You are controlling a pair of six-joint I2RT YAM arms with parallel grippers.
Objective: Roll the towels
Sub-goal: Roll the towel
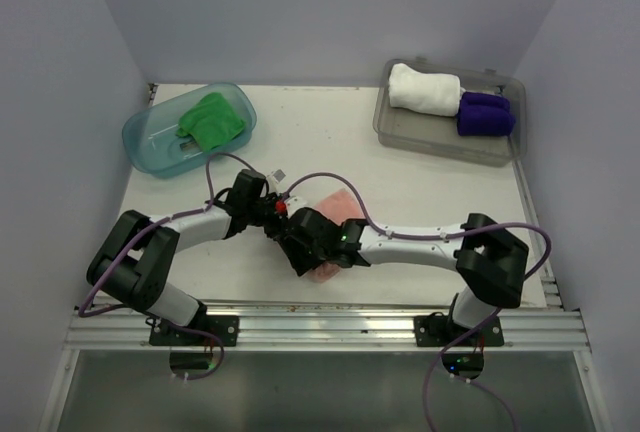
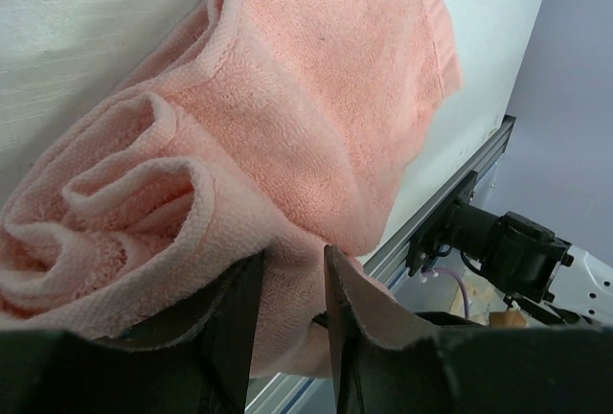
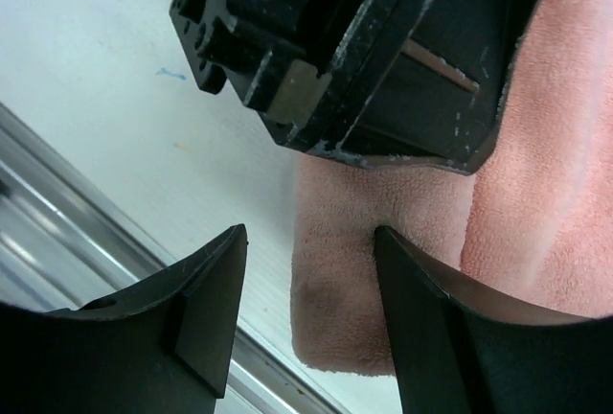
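A salmon pink towel (image 1: 340, 203) lies near the table's front edge, partly rolled, with loose coils at one end (image 2: 144, 203). My left gripper (image 2: 292, 285) is part open around a fold of it at the roll's edge. My right gripper (image 3: 308, 234) is open around the towel's rolled end (image 3: 364, 289); one finger (image 3: 421, 318) presses the cloth, the other stands apart over the table. In the top view both grippers meet over the towel, left (image 1: 277, 214) and right (image 1: 300, 257). A green towel (image 1: 212, 120) lies in the teal tub. Rolled white (image 1: 424, 89) and purple (image 1: 485, 113) towels lie in the grey tray.
The teal tub (image 1: 150, 142) stands at the back left and the clear grey tray (image 1: 440, 137) at the back right. The metal front rail (image 1: 330, 322) runs just below the towel. The left gripper's black body (image 3: 383, 50) fills the top of the right wrist view.
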